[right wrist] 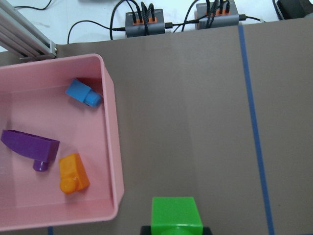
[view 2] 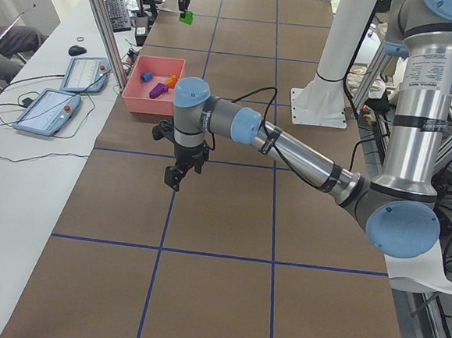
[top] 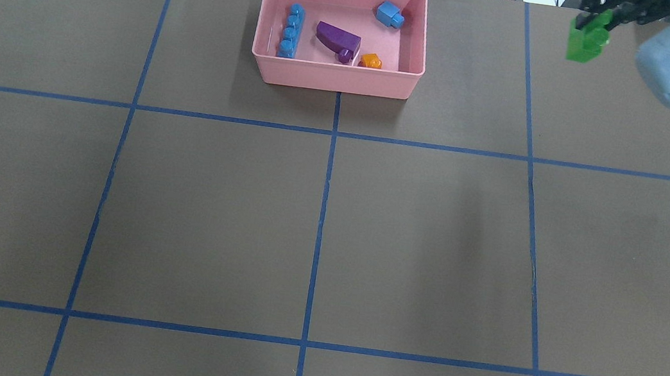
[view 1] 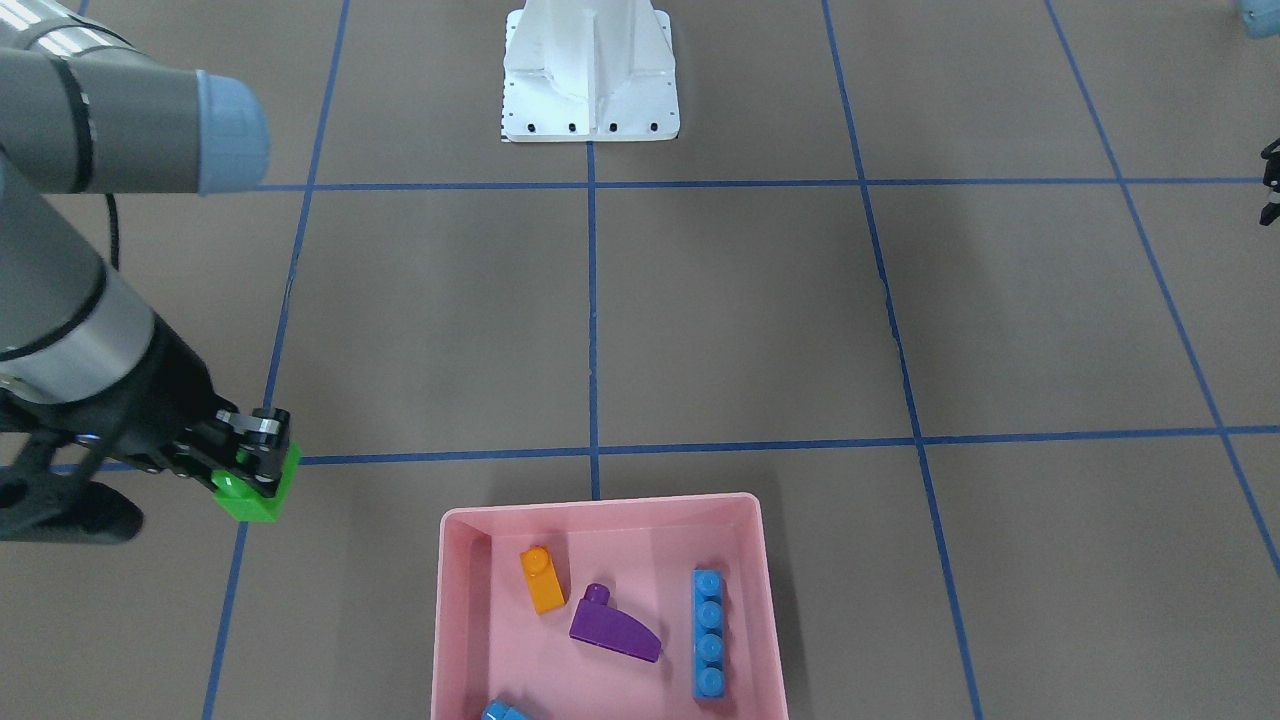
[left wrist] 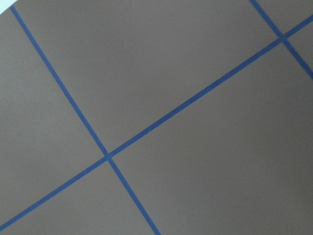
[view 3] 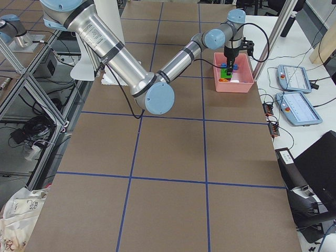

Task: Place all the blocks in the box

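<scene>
In box: orange block, purple block, long blue block, small blue block. Remaining: green block, outside box, pinched by right gripper fingers. Left gripper fingers: cannot tell.

Cut off at 6 o'clock in the front-facing view: small blue block, box. At 3 o'clock, left gripper mostly cropped, jaws unreadable. In the right wrist view, green block clipped at 6 o'clock.

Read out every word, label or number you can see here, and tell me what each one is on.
Nothing can be read.
Dark print on the left arm's silver tube: too small to read.
Two grey touchscreen pendants: screens blurred, unreadable.
Pink plastic box and green studded plastic block: no markings show.
</scene>
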Motion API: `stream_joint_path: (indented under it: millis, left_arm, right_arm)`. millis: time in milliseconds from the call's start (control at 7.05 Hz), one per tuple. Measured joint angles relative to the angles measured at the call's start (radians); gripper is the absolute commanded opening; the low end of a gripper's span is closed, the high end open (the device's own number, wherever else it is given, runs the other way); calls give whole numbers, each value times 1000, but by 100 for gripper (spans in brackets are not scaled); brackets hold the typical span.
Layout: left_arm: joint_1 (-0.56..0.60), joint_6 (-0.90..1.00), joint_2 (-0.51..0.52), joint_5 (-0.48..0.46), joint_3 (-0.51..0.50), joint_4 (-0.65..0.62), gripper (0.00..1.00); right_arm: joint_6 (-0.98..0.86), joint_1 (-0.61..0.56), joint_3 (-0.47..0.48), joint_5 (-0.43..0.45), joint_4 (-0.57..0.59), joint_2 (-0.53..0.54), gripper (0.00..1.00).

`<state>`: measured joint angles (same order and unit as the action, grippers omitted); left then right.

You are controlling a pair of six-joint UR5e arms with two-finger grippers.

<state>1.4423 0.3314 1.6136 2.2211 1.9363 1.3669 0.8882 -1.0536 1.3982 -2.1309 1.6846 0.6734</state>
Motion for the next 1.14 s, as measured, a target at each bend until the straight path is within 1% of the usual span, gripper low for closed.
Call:
stream_joint_path:
  millis: [142,284,568,709,851,1135]
  left_arm:
    - [11,6,-4,3,-23,3,100]
    - [18,5,-7,6,-32,2,100]
    - [22,-1,-7,8,-36,-1,100]
    - [22,-1,-6,9,-38,-1,100]
    - [21,-1,-5,9,-40,0,100]
    - [22,-3,-5,9,-46,4,100]
  right_arm:
    - [69,36,-131,40,-85,-79,0]
    - [139,68,-240,82,-193,-126,0]
    - [249,133,-424,181,-346,-216,0]
    - [283,163,-498,232,-416,-239,30]
    - [296,182,-545,262,-458,-248,99]
    - [301,202,-575,293,-471,-250,100]
